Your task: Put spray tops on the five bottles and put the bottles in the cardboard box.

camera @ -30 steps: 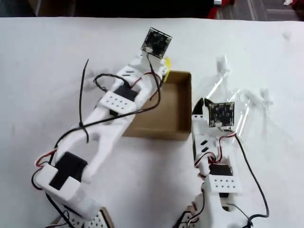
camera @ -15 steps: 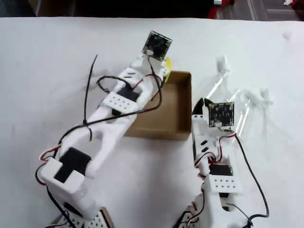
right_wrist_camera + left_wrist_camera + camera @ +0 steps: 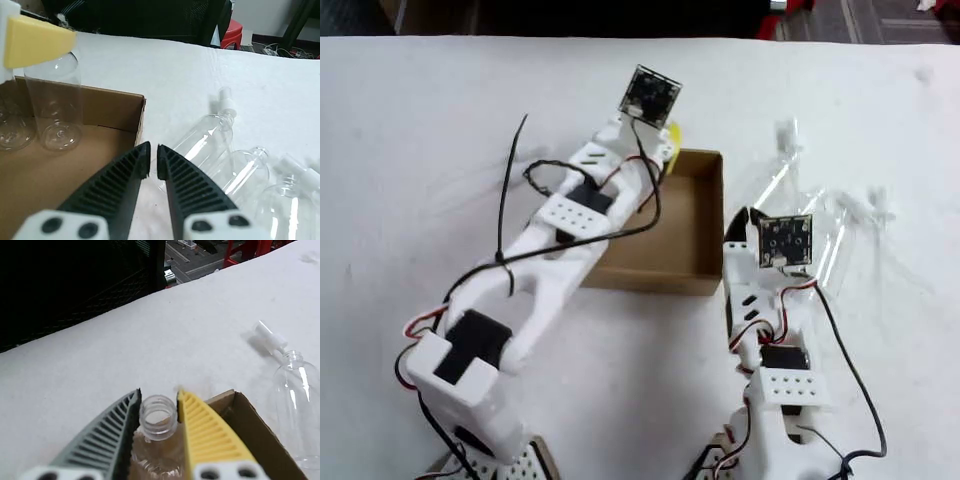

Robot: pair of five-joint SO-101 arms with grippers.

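Print check: no text, label, number or sign was legible in any view. The cardboard box (image 3: 665, 277) walls were plain brown. The clear bottles (image 3: 210, 137) carried no readable label. The circuit boards (image 3: 787, 240) on the wrists showed no marking that could be read.

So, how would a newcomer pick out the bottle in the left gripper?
Find the cardboard box. At its far corner the left gripper pinches a clear bottle by the neck between grey and yellow fingers. Unlike the bottles lying beside the box, it stands upright.
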